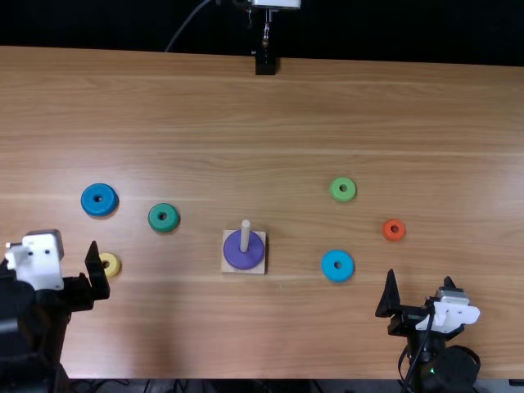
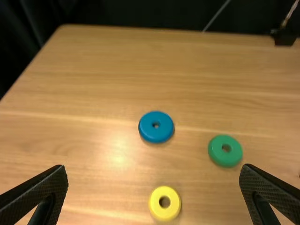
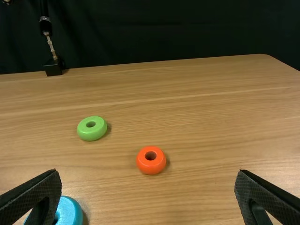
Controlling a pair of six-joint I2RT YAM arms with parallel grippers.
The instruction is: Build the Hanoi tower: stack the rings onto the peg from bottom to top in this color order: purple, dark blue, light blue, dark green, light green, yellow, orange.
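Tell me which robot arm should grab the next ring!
Probably the left. The purple ring is already on the peg, so the dark blue ring comes next. It lies ahead of the open left gripper, while the right gripper is way over on the other side.

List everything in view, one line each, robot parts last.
Peg: one, pale, upright on base
Base: one, pale wood, mid-table
Purple ring: one, around peg
Dark blue ring: one, far left
Dark green ring: one, left
Yellow ring: one, by left gripper
Light blue ring: one, right of peg
Light green ring: one, beyond light blue
Orange ring: one, right
Table: one, light brown, beneath
Grippers: two, black, left and right
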